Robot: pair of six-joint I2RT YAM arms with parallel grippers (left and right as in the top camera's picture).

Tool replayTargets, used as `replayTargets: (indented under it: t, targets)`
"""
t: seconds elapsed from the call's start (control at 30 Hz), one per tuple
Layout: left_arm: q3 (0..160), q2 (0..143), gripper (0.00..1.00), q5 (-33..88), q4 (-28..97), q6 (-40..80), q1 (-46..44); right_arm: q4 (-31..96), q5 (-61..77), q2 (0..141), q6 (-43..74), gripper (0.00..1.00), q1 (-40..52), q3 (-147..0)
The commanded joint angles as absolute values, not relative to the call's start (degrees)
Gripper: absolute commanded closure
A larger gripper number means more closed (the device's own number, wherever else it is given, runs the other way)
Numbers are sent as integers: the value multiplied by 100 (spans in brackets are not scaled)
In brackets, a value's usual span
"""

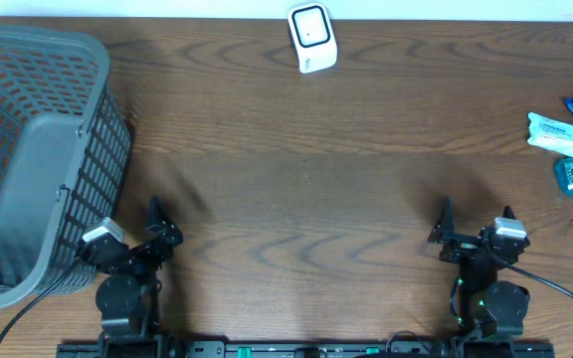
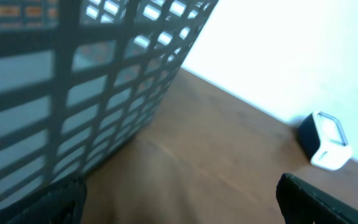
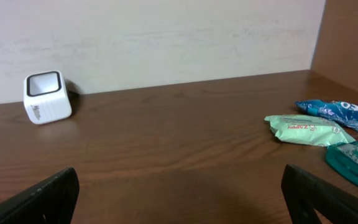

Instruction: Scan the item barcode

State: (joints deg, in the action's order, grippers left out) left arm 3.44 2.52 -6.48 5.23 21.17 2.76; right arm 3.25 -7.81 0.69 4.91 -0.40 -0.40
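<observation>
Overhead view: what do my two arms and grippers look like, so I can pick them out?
The left arm and right arm are black, with round joint housings. Each has a pale grey-white camera block at the wrist and trails a black cable. The left gripper and right gripper have dark, tapered fingers. Small green lights glow low on the right arm.

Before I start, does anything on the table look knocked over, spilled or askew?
Nothing stands out. The scanner sits upright by the far edge, the packets lie together at the right, the basket stands at the left. No spill or damage shows.
</observation>
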Motion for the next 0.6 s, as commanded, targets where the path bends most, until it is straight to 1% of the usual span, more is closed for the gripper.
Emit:
replayTargets:
  t: [0.0, 0.07, 0.13, 0.3, 0.37, 0.57]
  targets:
    - [165, 222, 2, -556, 30, 2123, 204, 344, -869, 34, 419, 1, -75, -32]
    - [36, 180, 2, -556, -5, 2088, 183, 344, -869, 34, 419, 1, -75, -32]
    - [23, 99, 2, -548, 338, 2034, 161, 344, -869, 34, 419, 1, -75, -32]
    - [23, 10, 2, 80, 419, 810, 134, 344, -869, 34, 419, 1, -75, -32]
    - [23, 10, 2, 174, 416, 499, 80, 344, -869, 34, 419, 1, -75, -32]
    - [23, 10, 3, 185, 419, 217, -75, 344, -869, 34, 419, 1, -75, -32]
